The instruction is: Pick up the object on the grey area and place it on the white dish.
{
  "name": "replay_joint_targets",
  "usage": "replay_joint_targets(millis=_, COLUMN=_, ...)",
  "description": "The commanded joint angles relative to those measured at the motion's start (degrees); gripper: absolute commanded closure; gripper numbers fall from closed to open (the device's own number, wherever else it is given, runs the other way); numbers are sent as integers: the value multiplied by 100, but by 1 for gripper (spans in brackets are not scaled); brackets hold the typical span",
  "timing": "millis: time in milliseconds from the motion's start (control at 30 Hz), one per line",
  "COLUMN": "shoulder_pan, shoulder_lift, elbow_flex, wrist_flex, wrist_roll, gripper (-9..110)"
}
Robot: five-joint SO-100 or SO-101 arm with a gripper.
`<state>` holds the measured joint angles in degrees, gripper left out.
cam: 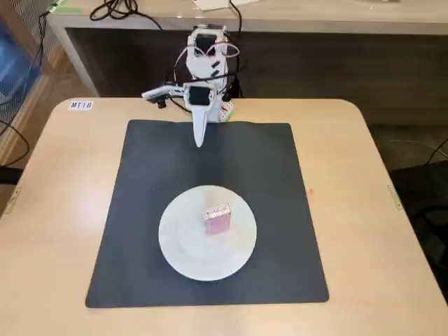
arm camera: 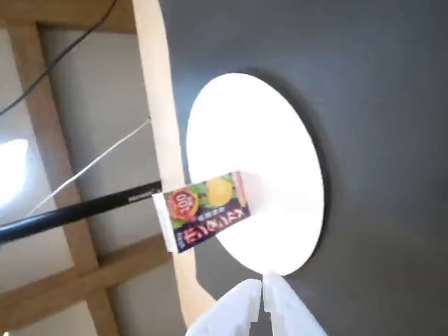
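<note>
The object, a small pink box, stands on the white dish, a little right of its centre. The dish lies on the front half of the grey area, a dark mat. My gripper hangs shut and empty over the mat's far edge, well apart from the dish. In the wrist view the box shows a printed face with a yellow fruit, at the left of the dish on the mat. My fingertips meet at the bottom of that view.
The light wooden table surrounds the mat, with a label at the far left corner. The arm's base and cables stand at the table's far edge. A bench runs behind.
</note>
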<state>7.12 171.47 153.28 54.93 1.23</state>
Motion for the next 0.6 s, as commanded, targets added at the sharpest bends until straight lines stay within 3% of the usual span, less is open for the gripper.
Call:
replay_joint_targets(millis=0, shoulder_pan=0, shoulder_lift=439, elbow_flex=545, wrist_flex=-299, wrist_roll=-18, gripper=101)
replay_joint_targets(millis=233, shoulder_pan=-18, shoulder_lift=2057, elbow_flex=1978, wrist_flex=-352, wrist_roll=97, gripper=101)
replay_joint_targets(millis=567, shoulder_pan=-132, shoulder_lift=2057, elbow_flex=2619, wrist_flex=-800, wrist_roll=-97, gripper=101)
